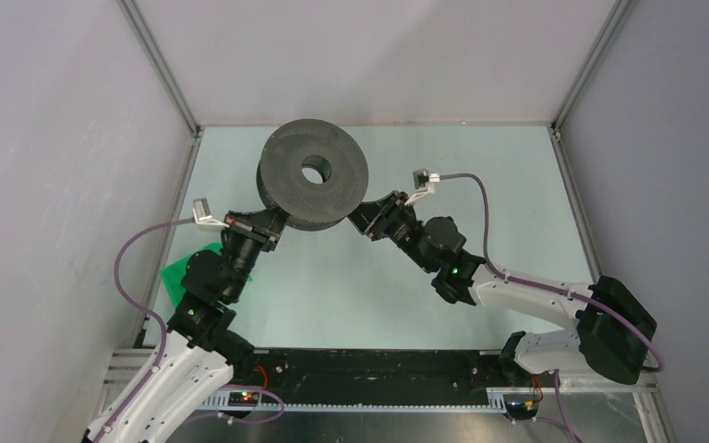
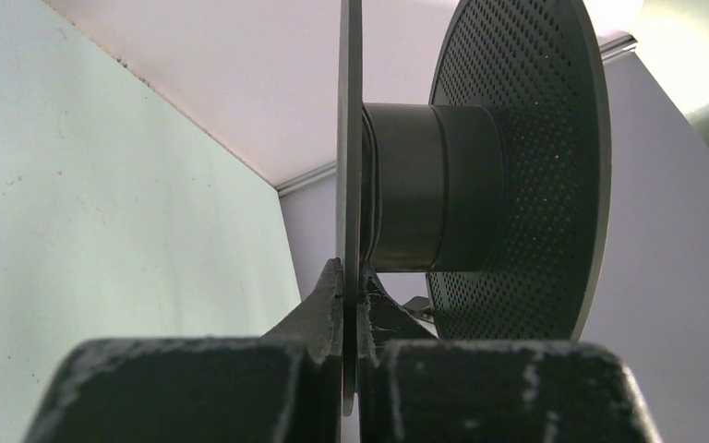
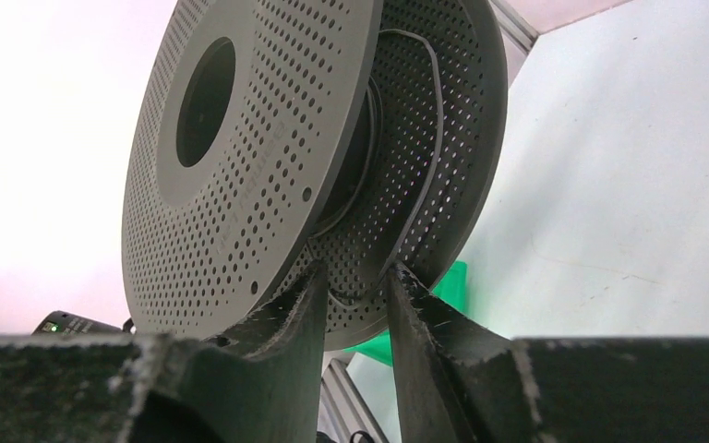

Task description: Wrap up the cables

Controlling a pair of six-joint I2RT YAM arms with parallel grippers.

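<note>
The dark grey perforated spool (image 1: 312, 175) is lifted off the table, tilted on edge. My left gripper (image 1: 272, 221) is shut on the thin rim of one flange (image 2: 349, 138); the flange edge runs straight between its tips (image 2: 351, 286). The cable (image 3: 438, 120), a thin black wire, loops loosely between the two flanges and curls down near the hub. My right gripper (image 3: 355, 277) is open at the spool's lower right edge (image 1: 362, 220). Its fingers are apart, and the low end of the wire loop shows in the gap without being pinched.
A green flat object (image 1: 180, 272) lies on the pale table by the left arm, also showing behind the spool (image 3: 452, 286). Grey walls and aluminium frame posts (image 1: 162, 69) enclose the table. Mauve robot cables (image 1: 485, 212) arc over both arms.
</note>
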